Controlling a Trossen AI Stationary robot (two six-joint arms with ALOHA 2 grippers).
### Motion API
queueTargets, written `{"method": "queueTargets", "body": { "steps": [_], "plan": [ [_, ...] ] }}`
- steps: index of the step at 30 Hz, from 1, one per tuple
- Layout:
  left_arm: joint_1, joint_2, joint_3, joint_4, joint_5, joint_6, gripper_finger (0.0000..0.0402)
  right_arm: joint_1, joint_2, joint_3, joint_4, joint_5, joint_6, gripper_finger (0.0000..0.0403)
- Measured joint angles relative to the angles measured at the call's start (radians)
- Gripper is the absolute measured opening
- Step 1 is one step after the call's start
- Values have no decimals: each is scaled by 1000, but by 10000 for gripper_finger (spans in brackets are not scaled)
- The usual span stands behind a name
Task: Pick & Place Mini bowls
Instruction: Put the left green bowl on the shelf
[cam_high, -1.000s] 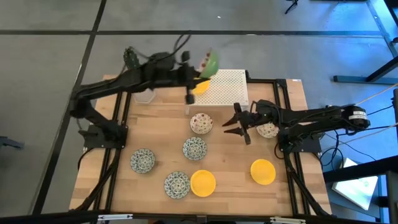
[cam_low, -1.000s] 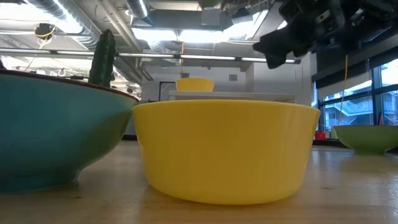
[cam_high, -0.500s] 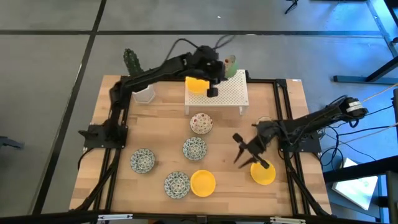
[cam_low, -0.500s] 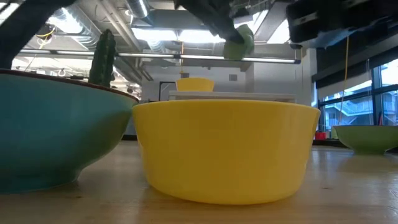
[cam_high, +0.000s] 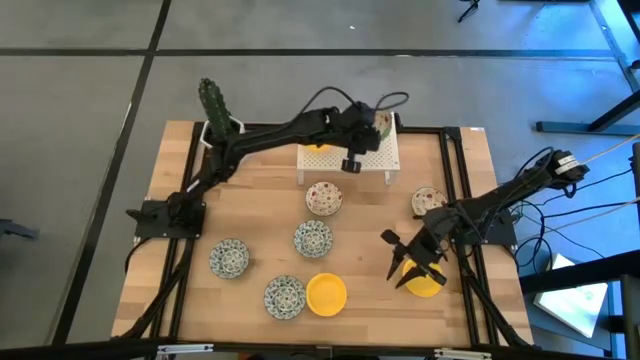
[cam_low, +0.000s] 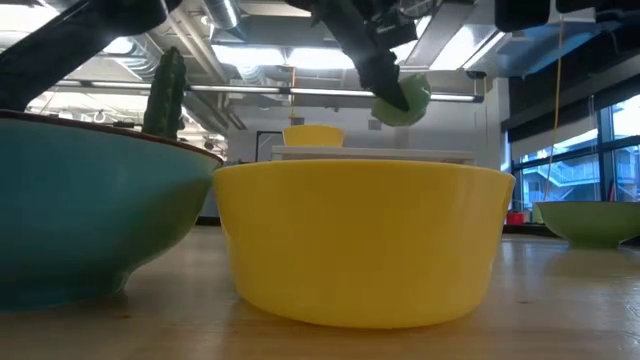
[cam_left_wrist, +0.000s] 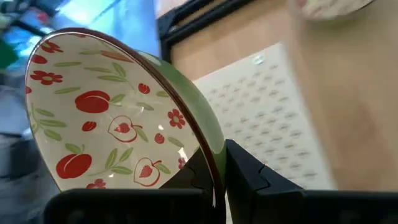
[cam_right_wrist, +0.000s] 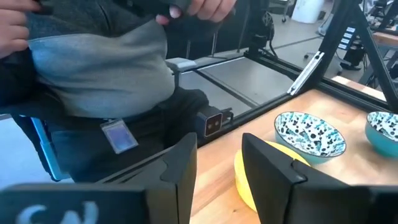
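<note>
Nearest the front edge of the surface (cam_high: 250, 200): a plain yellow bowl (cam_high: 326, 294), with a blue-green patterned bowl (cam_high: 284, 296) touching its side
Toward the white perforated rack (cam_high: 372, 158) from there: two more blue-green patterned bowls (cam_high: 229, 258) (cam_high: 313, 238), then a cream floral bowl (cam_high: 323, 198) just in front of the rack
Right gripper (cam_high: 409, 263): high over a second yellow bowl (cam_high: 428, 285), well to the right of the rack and near the front; fingers (cam_right_wrist: 273, 171) apart, not clamped
Right of the rack: another cream floral bowl (cam_high: 428, 202)
Left gripper (cam_high: 352, 165): above the rack's front; fingers (cam_left_wrist: 249, 171) pinched on the rim of a tilted bowl with red fruit pattern (cam_left_wrist: 118, 124)
On the rack: a third yellow bowl (cam_high: 316, 149), partly hidden by the arm
Left of the rack, at the far edge: cactus (cam_high: 212, 100)
Beyond the surface, in the right wrist view: a person (cam_right_wrist: 99, 68) in grey
</note>
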Motion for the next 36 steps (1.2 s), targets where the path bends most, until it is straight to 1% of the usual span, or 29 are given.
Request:
{"method": "queueTargets", "body": {
  "steps": [4, 5, 8, 16, 24, 30, 36],
  "plan": [
    [-14, 23, -2, -16, -108, 43, 13, 0, -1, 0, -2, -2, 0, 129],
    [-16, 26, -2, -1, -119, 53, 13, 0, -1, 0, -4, -2, 0, 129],
    [-19, 27, -2, -26, -130, 60, 13, 7, -1, 0, -8, -3, 0, 129],
    [-21, 38, -2, -95, -102, 76, 13, 18, -14, 0, -37, -13, 0, 129],
    [-30, 38, -2, -148, -108, 103, 13, 32, -19, 0, -52, -12, 0, 129],
    [-36, 38, -2, -143, -109, 106, 13, 32, -19, 0, -65, -12, 0, 129],
    [-36, 50, -2, -171, -121, 126, 13, 32, -19, 0, -76, -12, 0, 129]
  ]
}}
